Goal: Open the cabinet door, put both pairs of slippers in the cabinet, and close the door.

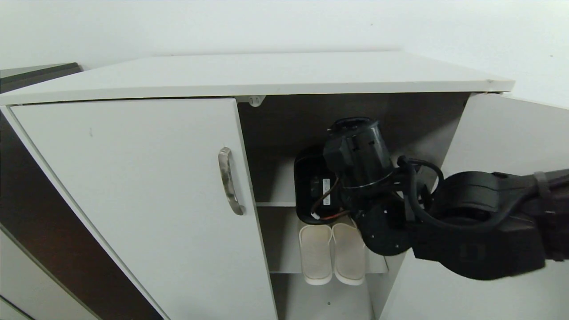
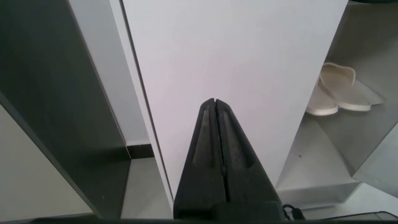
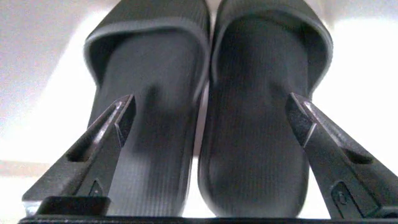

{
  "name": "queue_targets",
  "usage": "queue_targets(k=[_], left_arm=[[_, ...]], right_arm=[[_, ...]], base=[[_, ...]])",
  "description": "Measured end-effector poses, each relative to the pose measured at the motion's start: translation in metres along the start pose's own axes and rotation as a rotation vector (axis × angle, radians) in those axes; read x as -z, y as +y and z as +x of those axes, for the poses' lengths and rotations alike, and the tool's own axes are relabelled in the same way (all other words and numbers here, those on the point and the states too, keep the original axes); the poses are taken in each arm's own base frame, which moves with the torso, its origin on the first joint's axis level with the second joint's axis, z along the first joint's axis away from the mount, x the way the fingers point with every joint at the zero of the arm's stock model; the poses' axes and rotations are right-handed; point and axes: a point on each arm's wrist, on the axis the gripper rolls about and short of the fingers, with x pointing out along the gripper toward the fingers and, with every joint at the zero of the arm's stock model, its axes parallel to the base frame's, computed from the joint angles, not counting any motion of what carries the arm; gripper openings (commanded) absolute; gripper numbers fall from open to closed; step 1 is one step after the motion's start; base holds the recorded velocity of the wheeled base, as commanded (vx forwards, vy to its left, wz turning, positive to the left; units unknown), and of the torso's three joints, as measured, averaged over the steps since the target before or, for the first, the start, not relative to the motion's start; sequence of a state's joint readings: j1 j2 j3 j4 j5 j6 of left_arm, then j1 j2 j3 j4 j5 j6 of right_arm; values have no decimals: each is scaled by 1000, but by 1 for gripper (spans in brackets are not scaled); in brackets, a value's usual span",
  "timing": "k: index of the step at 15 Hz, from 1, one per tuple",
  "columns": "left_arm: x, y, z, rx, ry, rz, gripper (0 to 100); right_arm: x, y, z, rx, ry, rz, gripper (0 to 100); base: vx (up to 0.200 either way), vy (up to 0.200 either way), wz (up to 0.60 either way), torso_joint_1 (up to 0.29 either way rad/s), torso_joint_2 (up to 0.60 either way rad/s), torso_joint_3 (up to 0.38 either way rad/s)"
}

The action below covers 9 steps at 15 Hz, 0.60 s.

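The dark slippers (image 3: 155,124) are set side by side on the upper shelf of the cabinet (image 1: 266,75), above the white slippers (image 1: 332,253) at the lower shelf's front edge. The right end effector (image 3: 211,102) is spread wide, straddling the dark pair without evident contact, so release is judged complete. The left end effector (image 2: 214,109) is closed and empty, held before the shut left door (image 1: 133,200).

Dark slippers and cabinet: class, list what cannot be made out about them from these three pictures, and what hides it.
- Right wrist view: the far ends of the dark slippers run off the picture's edge.
- Head view: the right arm's wrist covers much of that pair; whether they rest on a shelf is hidden.
- Head view: the closed left door hides that half of the cabinet.
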<state>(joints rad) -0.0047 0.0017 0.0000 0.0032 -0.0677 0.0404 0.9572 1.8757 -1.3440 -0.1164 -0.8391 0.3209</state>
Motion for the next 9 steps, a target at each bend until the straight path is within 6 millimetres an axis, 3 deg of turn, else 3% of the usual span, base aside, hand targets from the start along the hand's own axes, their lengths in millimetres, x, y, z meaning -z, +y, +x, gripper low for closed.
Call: queue_targets(k=[1,2,5,9], left_arm=[[0,0,0,0,0,0,0],[0,0,0,0,0,1,0],[0,0,0,0,0,1,0],[0,0,0,0,0,1,0]], right_arm=[[5,-2,-14,-26,4,-6,100],[9,-4,-26,-50,11,-10,0],[20,-17,-52,-101,29,-17,0],[23,-34,-79,-303,64,-16,0]], base=[[0,0,0,0,0,0],[0,0,0,0,0,0],[0,0,0,0,0,0],[0,0,0,0,0,0]])
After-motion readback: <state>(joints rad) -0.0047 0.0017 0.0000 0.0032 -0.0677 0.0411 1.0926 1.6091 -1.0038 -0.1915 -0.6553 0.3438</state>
